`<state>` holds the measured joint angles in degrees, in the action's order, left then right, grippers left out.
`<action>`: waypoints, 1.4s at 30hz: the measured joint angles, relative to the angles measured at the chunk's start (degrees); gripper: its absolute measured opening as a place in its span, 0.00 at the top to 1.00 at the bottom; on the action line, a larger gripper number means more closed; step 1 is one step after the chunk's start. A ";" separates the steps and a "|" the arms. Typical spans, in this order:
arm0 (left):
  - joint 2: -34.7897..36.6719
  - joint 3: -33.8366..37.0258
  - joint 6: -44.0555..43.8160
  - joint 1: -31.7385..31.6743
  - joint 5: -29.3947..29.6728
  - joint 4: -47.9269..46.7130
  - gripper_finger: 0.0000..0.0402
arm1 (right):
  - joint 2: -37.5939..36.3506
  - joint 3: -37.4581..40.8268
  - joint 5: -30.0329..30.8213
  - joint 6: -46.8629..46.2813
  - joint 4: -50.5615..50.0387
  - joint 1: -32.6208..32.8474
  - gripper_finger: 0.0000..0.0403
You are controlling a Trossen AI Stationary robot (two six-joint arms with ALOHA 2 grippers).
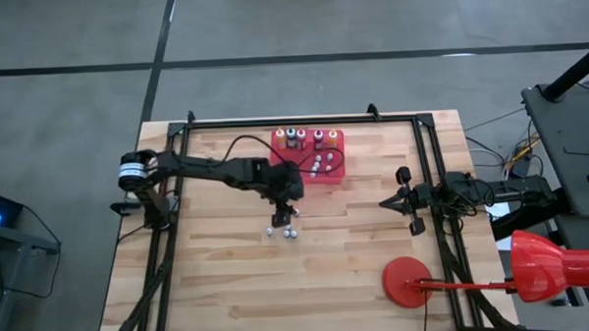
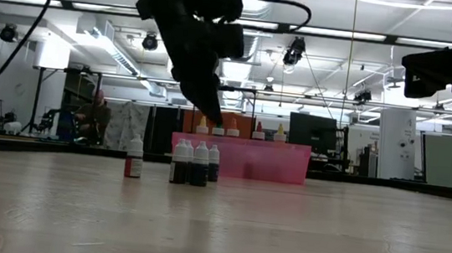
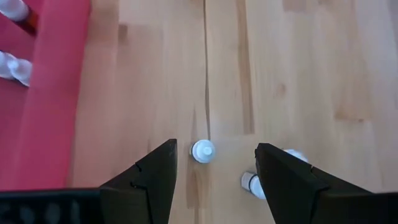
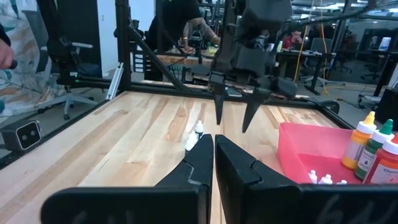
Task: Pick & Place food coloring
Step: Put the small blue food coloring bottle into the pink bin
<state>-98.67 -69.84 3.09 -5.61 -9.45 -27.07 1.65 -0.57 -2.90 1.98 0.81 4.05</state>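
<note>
A few small bottles [image 1: 286, 228] stand on the bench [image 1: 220, 276]; others remain in the red tray [image 1: 335, 174]; left pincer [image 1: 288, 207] hovers open and empty above them; right pincer [image 1: 385, 203] waits shut at right.

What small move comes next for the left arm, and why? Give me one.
Probably lower the left tool straight down over the white-capped bottle. Its fingers stand open and empty above the small group of bottles on the wood, with that cap about between them. The right tool waits shut.
</note>
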 joint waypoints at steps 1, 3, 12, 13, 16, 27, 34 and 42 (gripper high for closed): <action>-0.29 -0.06 0.00 0.00 0.00 -0.35 0.53 | 0.00 -0.01 0.02 -0.02 0.00 0.00 0.98; -1.13 -0.31 -0.02 0.00 0.00 -0.70 0.53 | 0.00 0.00 0.00 0.00 0.00 0.02 0.98; -2.85 -0.50 0.08 0.03 0.00 -1.01 0.53 | 0.00 0.01 0.00 0.00 0.00 0.02 0.98; -3.07 -0.84 0.23 0.04 0.02 -0.91 0.53 | 0.00 0.00 0.00 -0.02 0.01 0.02 0.98; -4.18 -2.35 0.24 0.02 0.00 -2.40 0.53 | -0.01 0.01 0.00 0.00 0.01 0.02 0.98; -8.24 -8.94 2.82 0.00 0.04 -8.80 0.53 | 0.07 -0.01 0.06 -0.02 0.05 0.04 0.98; -10.86 -10.78 3.11 0.04 0.04 -11.41 0.53 | 0.18 -0.01 0.06 -0.02 0.02 0.02 0.98; -13.23 -12.67 3.15 0.07 0.05 -12.66 0.53 | 0.63 0.01 0.02 0.00 0.03 0.02 0.98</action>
<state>-111.89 -82.51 6.24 -5.54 -9.40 -39.74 2.28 -0.56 -2.88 1.98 0.84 4.08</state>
